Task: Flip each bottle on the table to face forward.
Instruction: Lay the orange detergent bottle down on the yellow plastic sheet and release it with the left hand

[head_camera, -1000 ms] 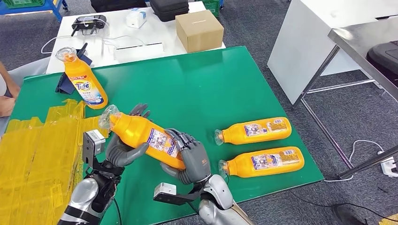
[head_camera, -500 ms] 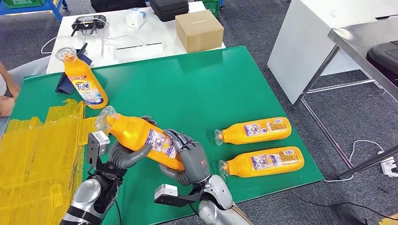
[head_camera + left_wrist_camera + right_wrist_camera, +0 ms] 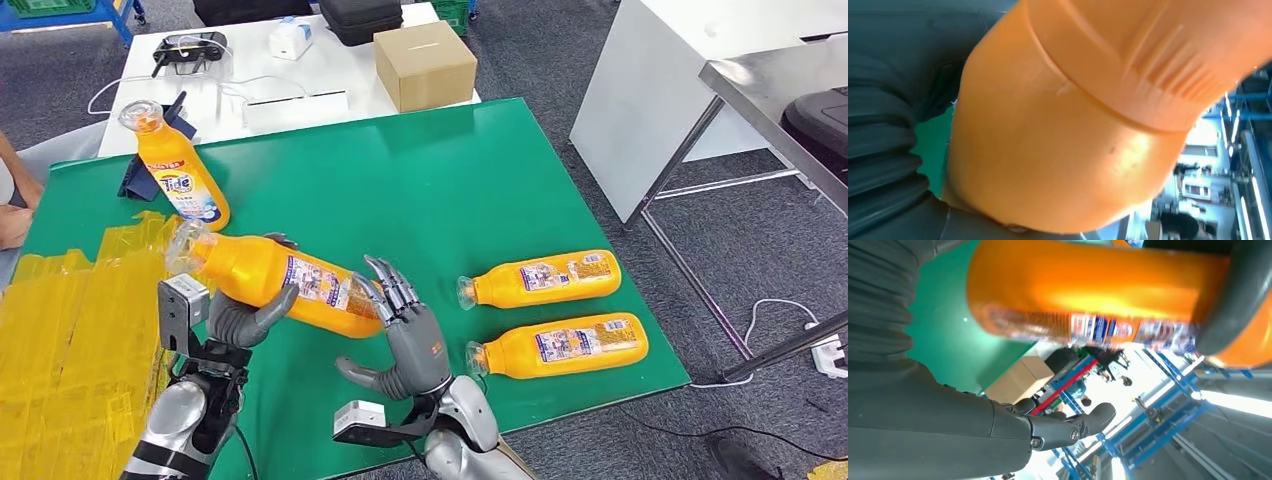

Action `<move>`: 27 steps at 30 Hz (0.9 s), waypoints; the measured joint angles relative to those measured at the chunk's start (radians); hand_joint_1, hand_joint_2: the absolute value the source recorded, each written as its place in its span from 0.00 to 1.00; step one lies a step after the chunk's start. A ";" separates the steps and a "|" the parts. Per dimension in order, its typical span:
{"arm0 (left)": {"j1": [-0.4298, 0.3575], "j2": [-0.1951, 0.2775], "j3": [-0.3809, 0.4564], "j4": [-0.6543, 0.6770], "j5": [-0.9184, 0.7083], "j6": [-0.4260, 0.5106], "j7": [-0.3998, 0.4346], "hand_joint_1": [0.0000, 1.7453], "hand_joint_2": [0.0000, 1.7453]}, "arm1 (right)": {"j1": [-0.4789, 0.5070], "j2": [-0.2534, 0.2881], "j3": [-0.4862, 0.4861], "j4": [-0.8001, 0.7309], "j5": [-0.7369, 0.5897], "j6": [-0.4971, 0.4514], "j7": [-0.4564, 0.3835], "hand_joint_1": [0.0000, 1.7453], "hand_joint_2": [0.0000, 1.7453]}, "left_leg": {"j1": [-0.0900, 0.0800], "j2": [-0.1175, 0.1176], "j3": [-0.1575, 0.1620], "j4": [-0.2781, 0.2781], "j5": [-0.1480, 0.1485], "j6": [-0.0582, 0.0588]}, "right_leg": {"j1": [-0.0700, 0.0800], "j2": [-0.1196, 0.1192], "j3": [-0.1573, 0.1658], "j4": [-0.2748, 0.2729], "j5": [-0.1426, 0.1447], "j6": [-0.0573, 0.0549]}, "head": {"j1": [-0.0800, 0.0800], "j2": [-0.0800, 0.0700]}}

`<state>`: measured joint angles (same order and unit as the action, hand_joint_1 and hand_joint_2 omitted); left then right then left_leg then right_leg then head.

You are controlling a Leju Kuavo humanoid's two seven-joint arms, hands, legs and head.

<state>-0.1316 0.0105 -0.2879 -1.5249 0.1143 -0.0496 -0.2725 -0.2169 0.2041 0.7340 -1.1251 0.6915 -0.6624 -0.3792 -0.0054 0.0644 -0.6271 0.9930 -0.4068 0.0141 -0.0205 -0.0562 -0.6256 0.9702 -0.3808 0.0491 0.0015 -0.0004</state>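
Since the previous frame the held bottle (image 3: 275,280) has swung left and flattened out, and the right hand (image 3: 405,335) has let go of it; its fingers now stand spread and upright just beside the bottle's base, holding nothing.

Bottle is off the green table (image 3: 440,170), carried in the left hand (image 3: 240,315), whose fingers wrap it from beneath near the neck end. Long axis runs nearly level: cap toward the robot's left over the yellow tape patch (image 3: 70,330), base toward the right hand. Printed label faces up.

Left hand alone controls the bottle now; right hand is nearer the base.

Two bottles (image 3: 540,278) (image 3: 560,345) lie side by side to the right, caps pointing left. A fourth bottle (image 3: 178,170) stands far left, front label toward the robot.
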 joint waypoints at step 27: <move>-0.010 0.169 0.048 -0.021 -1.680 0.435 0.578 1.00 1.00 | 0.244 -0.082 -0.167 -0.684 -0.046 -0.012 -0.029 0.00 1.00 | 0.000 0.001 0.000 0.000 0.000 0.000 | 0.000 0.000 -0.001 0.000 0.000 0.000 | 0.000 0.000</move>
<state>-0.1415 0.1790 -0.2396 -1.5464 -1.5659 0.3858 0.3058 0.0273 0.1223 0.5669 -1.8087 0.6456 -0.6743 -0.4085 -0.0054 0.0654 -0.6274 0.9930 -0.4066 0.0141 -0.0206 -0.0559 -0.6267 0.9702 -0.3806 0.0490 0.0018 -0.0004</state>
